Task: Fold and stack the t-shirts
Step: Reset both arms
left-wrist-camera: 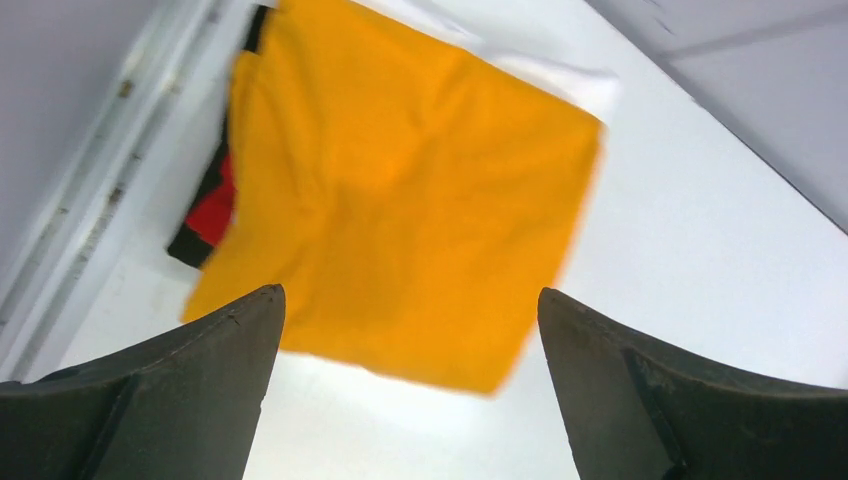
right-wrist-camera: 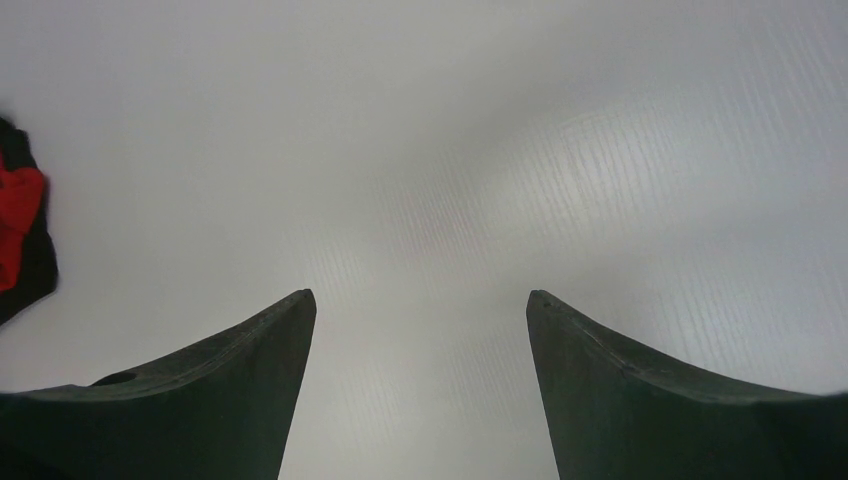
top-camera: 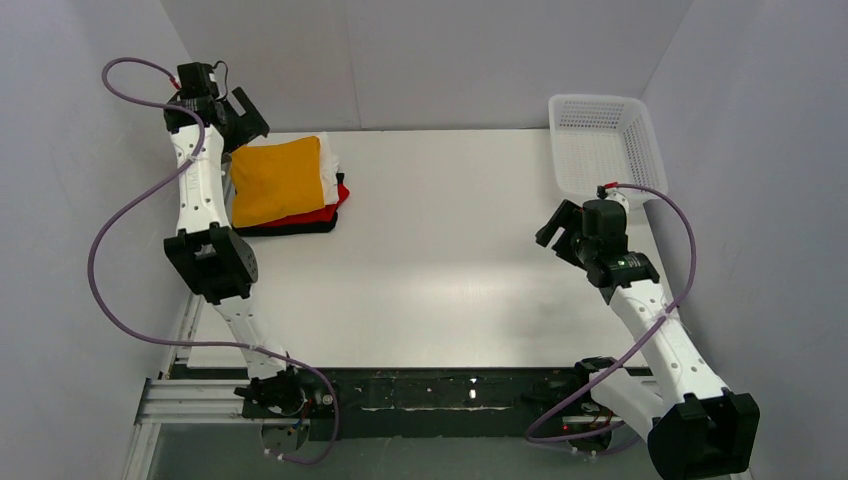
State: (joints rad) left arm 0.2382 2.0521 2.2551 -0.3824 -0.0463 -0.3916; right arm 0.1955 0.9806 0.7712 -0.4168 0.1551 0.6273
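The folded t-shirts sit in one stack at the far left of the table [top-camera: 440, 250], close to its left edge. The mustard-orange shirt [top-camera: 277, 182] lies on top, folded into a rough square and covering most of the pile. Under it, a strip of the white shirt [top-camera: 329, 165] shows along the far right side. The red shirt [top-camera: 318, 212] pokes out at the near right corner, and the black shirt [top-camera: 290, 229] forms the bottom edge along the near side.

The left end effector [top-camera: 243, 120] hangs just beside the far left corner of the stack. Its fingers are spread wide and grasp nothing. In the left wrist view the two dark fingers [left-wrist-camera: 215, 350] frame the near edge of the orange shirt [left-wrist-camera: 400, 190] without touching it. Red [left-wrist-camera: 213, 205] and black [left-wrist-camera: 185, 250] cloth peek out on one side and white [left-wrist-camera: 570, 80] at the far corner; this view is slightly blurred.

The right end effector [top-camera: 557, 238] is at the right of the table, well apart from the stack, and it is also released and empty. Its wrist view shows bare table between the parted fingers [right-wrist-camera: 250, 370], with a sliver of red [right-wrist-camera: 18, 215] and black [right-wrist-camera: 35, 270] cloth at the left border.

A white lattice basket [top-camera: 600, 140] stands at the far right corner of the table, just beyond the right end effector.
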